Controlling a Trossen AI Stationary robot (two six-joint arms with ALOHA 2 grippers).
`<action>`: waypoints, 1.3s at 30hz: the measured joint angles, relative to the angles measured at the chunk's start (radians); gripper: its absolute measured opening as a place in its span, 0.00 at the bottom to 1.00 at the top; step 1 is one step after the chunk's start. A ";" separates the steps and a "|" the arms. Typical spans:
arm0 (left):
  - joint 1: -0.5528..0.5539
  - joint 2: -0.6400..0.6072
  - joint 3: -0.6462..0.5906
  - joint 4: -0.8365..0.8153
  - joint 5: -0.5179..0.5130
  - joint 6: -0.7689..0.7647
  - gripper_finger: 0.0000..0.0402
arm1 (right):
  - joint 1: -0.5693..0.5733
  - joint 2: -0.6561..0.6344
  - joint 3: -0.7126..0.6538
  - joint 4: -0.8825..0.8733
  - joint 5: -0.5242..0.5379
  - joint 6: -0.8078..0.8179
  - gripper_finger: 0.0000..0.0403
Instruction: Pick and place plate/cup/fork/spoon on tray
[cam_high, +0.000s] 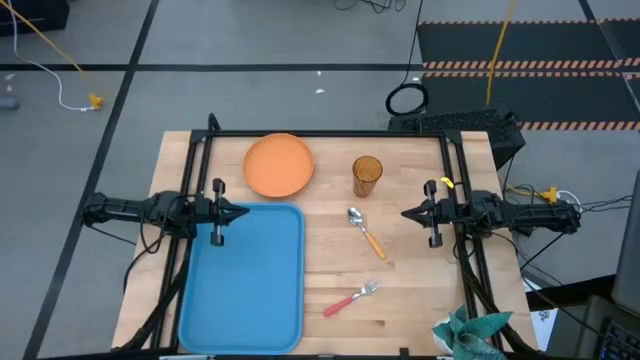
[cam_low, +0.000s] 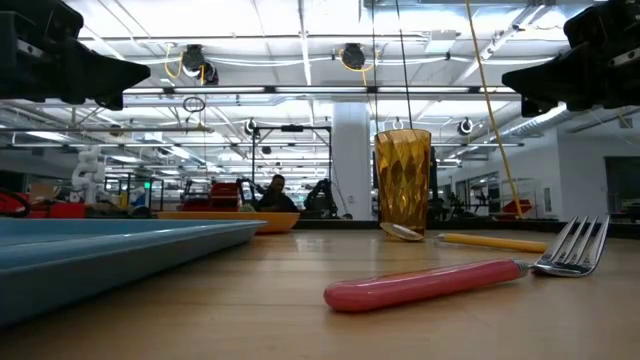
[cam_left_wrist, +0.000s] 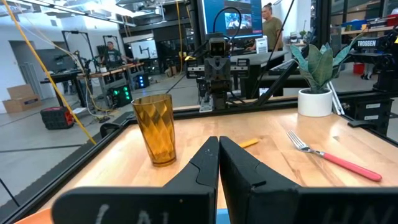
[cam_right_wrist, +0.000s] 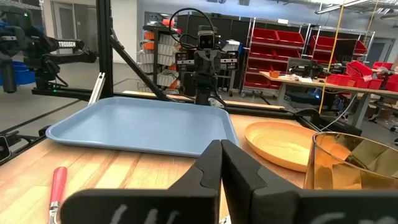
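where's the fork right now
In the high view the fork lies on the bare wood near the table's front edge, right of the tray and just below the spoon.

Two dark arms, black cabling, tapered matte-black fingers (cam_left_wrist: 205, 168) — yellow tag on right arm (cam_high: 447, 184)

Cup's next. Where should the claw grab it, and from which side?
Grip the cup around its side wall near mid-height, coming in level from the right claw's side. It stands upright with its mouth open; the spoon lies close beside its base, so stay above that.
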 joint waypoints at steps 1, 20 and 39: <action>0.000 0.000 0.000 0.000 0.000 0.000 0.04 | 0.000 0.000 0.000 0.000 0.000 0.000 0.00; 0.000 0.000 0.000 0.000 0.006 0.000 0.04 | 0.000 0.000 0.000 0.004 0.000 0.000 0.00; 0.000 0.000 0.000 0.000 0.004 0.000 0.04 | 0.000 0.045 0.178 0.299 0.006 -0.044 0.00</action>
